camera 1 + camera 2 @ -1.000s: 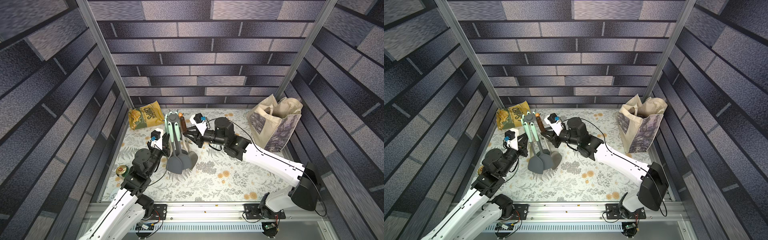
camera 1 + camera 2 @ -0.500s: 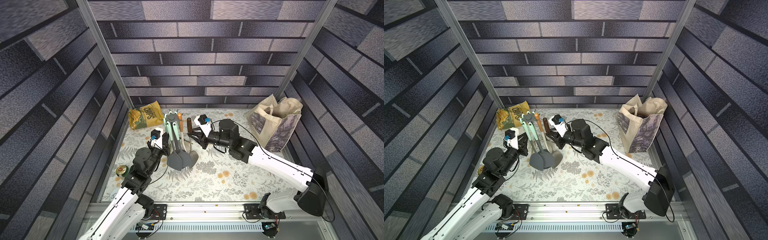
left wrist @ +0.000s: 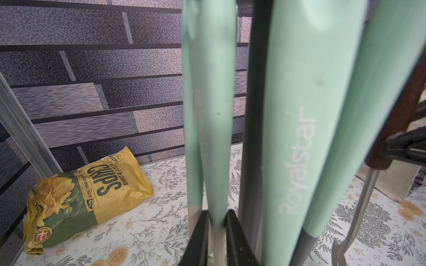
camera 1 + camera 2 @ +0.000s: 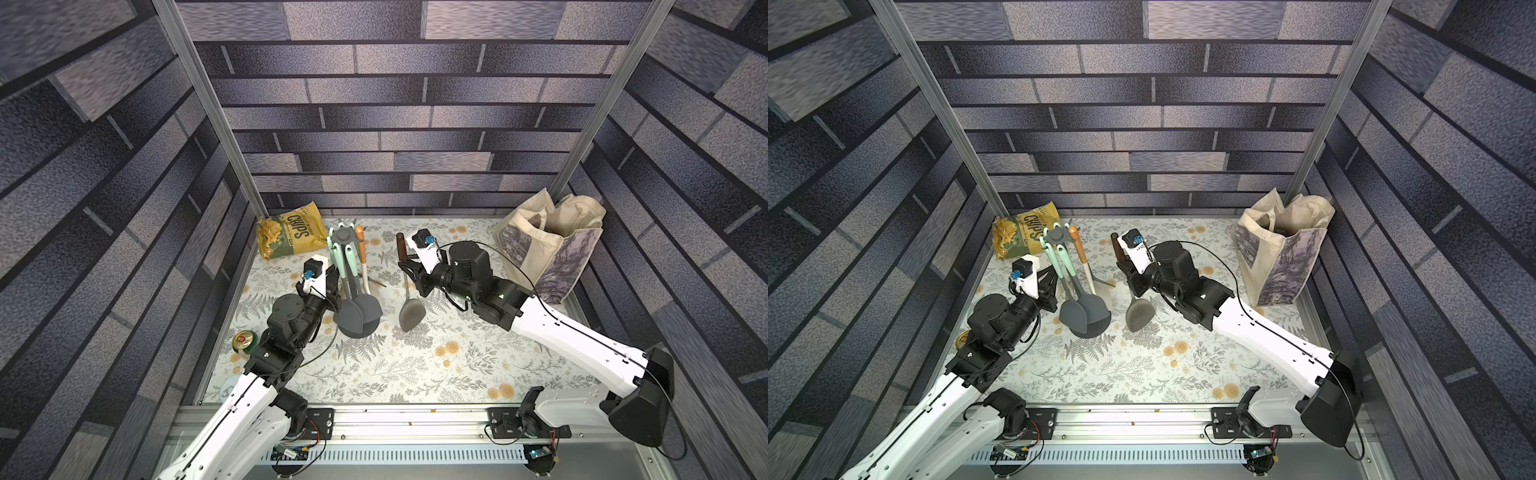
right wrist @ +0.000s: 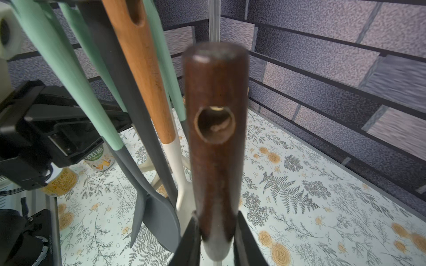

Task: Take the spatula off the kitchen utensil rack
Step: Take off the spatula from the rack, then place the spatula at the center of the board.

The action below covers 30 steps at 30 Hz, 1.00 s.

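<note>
Nearest, a can (image 4: 243,341) stood at the tabletop's (image 4: 415,374) left edge. Beyond it the left end effector (image 3: 216,230) was closed on a mint-handled utensil (image 3: 216,138) hanging on the kitchen utensil rack (image 4: 344,236). The right end effector (image 4: 409,270) was clamped on the brown handle of the spatula (image 4: 411,316), holding it upright, blade down, off the rack and apart on its right. A chips bag (image 4: 291,237) and a tote bag (image 4: 548,249) sat farthest back.
</note>
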Tool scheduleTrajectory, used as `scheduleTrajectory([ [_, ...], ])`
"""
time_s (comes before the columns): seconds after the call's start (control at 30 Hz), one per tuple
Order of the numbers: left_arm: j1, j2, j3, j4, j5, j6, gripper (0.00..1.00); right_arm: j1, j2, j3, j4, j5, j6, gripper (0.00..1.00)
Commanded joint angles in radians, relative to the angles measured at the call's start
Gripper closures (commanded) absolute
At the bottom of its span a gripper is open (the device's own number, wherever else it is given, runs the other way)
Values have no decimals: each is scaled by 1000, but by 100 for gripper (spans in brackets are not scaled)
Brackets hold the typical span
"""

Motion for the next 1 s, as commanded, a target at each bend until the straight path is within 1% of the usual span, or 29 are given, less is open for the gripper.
scheduleTrajectory([
  [0.0, 10, -1, 33, -11, 4, -9, 82, -31, -40, 41, -87, 76, 3, 100],
  [0.2, 10, 1, 32, -15, 6, -9, 82, -85, -41, 139, -271, 187, 9, 100],
  [0.33, 10, 4, 32, -16, 7, -10, 82, -122, -41, 180, -341, 223, 31, 100],
  [0.47, 10, 3, 33, -17, 10, -11, 81, -157, -12, 238, -434, 263, 39, 100],
  [0.87, 10, -5, 38, -40, 4, -1, 80, -311, 142, 413, -740, 240, 32, 100],
  [0.97, 10, -2, 41, -49, 0, 3, 80, -354, 153, 413, -758, 238, 39, 100],
])
